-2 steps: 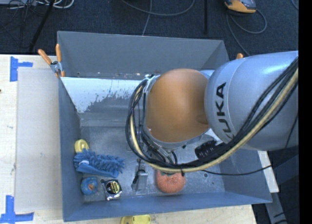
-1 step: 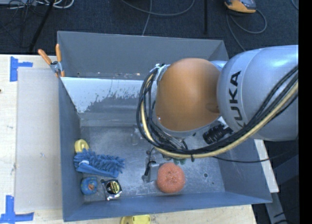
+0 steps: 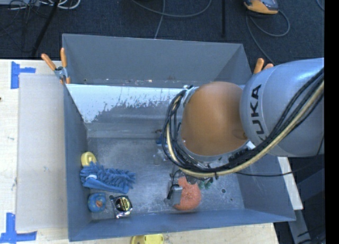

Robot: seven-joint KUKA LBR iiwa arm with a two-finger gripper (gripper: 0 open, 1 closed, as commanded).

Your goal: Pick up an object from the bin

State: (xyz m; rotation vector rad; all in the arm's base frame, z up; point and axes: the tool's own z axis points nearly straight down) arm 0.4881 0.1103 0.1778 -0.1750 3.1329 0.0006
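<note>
Hanging: arm [image 3: 212, 126] | over orange-red ball [image 3: 189, 199] | bin [image 3: 132, 62] near wall

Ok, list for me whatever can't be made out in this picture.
- The hand, camera view: mostly hidden beneath the arm's orange cover and cables, so its grip cannot be judged.
- The orange-red round thing at the front of the bin: its top is covered by the hand, and contact is unclear.
- The bin floor under the arm: hidden by it.
- The yellow thing outside the bin's front wall: cut off by the bottom edge.
</note>
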